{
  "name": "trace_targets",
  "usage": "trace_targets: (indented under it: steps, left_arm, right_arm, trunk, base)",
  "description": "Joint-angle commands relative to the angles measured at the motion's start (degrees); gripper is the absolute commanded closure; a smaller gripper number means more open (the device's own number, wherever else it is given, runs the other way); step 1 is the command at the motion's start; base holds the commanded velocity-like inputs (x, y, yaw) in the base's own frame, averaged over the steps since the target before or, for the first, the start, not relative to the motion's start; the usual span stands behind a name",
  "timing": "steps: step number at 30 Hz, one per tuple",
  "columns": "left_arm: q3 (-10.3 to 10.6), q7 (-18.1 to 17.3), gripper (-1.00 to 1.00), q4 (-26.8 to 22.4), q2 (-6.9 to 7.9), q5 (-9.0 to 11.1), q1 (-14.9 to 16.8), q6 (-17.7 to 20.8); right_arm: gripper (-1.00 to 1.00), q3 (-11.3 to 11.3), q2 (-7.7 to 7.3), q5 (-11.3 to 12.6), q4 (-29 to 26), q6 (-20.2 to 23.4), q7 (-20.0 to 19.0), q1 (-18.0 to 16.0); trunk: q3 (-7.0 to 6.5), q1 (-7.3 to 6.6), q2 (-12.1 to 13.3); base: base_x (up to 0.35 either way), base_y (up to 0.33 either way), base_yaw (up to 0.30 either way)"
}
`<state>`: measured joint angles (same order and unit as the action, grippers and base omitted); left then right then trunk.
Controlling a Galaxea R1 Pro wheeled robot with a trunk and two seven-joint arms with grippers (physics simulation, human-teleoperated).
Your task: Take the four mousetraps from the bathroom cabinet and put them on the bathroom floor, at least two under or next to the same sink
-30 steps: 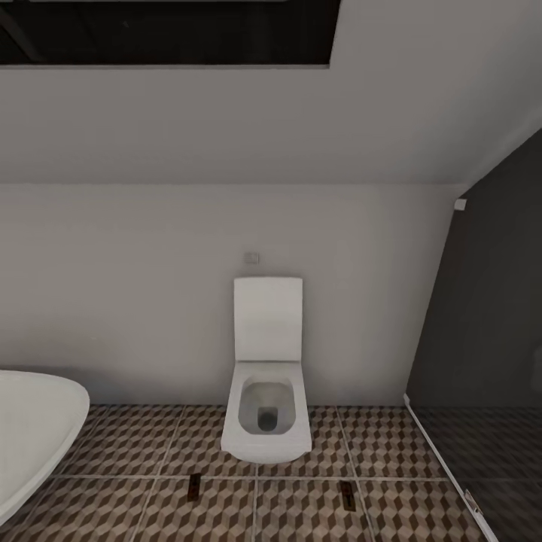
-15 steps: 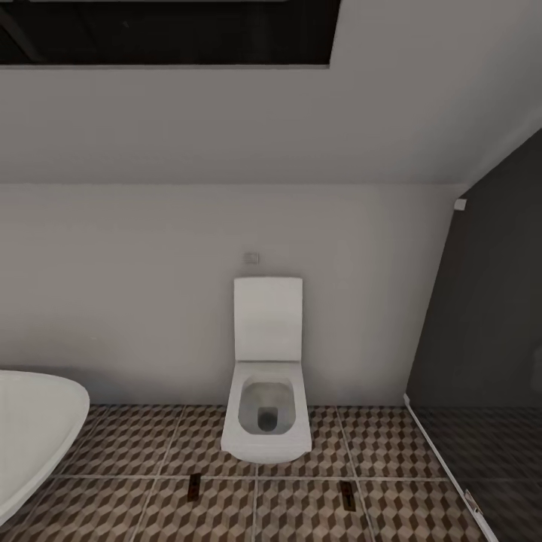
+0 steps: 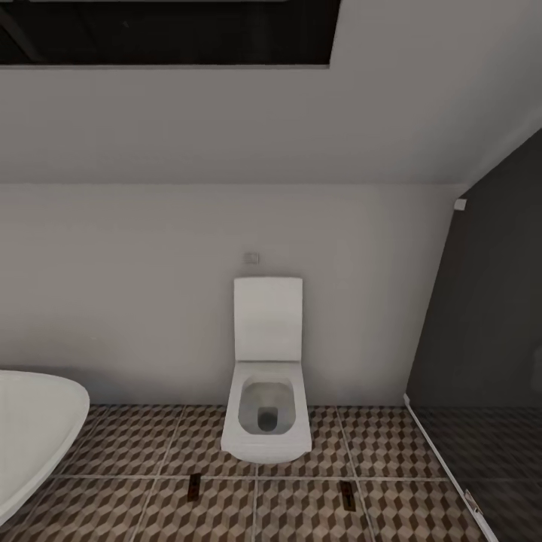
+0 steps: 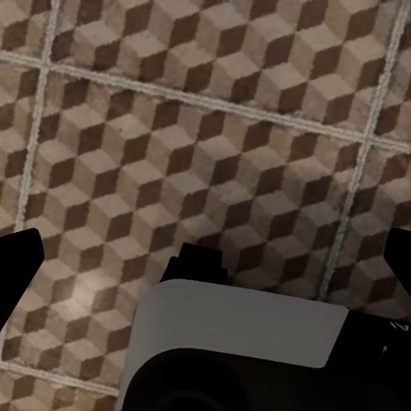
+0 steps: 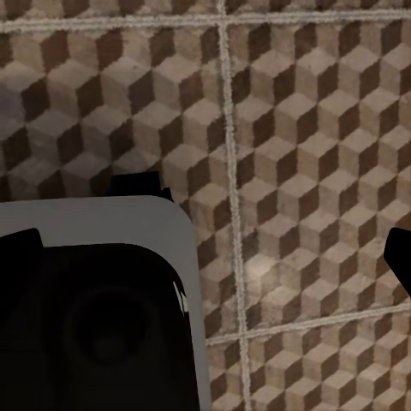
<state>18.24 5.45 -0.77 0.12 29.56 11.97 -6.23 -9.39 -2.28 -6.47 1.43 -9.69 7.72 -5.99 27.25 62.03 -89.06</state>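
Note:
Two mousetraps lie flat on the bathroom floor [image 3: 301, 512] in front of the toilet, one [image 3: 194, 485] to its left and one [image 3: 348, 494] to its right. They are small dark-brown rectangles with a paler mark. The sink and the cabinet are out of view. My left gripper [image 4: 205, 257] hangs open over the cube-patterned floor [image 4: 214, 137], its dark fingertips [image 4: 17, 261] at the frame's edges with nothing between them. My right gripper [image 5: 205, 253] is open above the floor [image 5: 300, 128] in the same way, and empty.
A white square toilet [image 3: 267, 410] with its lid up stands against the pale wall. A white bathtub's rim [image 3: 34, 433] juts in at the left. A dark glass partition [image 3: 482, 361] closes the right side. A grey rounded part of my own body [image 4: 240, 334] sits below each wrist camera.

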Motion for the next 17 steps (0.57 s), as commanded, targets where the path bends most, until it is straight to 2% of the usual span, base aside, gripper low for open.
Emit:
trace_targets:
  steps: [1,17]
  left_arm:
    - [0.5,0.2,-1.0,0.0,-0.01,0.4,0.0,-0.1]
    - [0.5,0.2,-1.0,0.0,0.01,0.4,0.0,-0.1]
  right_arm:
    - [-1.0,-0.5,-0.01,-0.6,0.2,-0.3,0.2,-0.1]
    - [-1.0,-0.5,-0.01,-0.7,0.2,-0.3,0.2,-0.1]
  trunk:
    - [0.06,0.0,0.0]
    - [0.06,0.0,0.0]
  base:
    - [0.0,0.0,0.0]
    - [0.0,0.0,0.0]
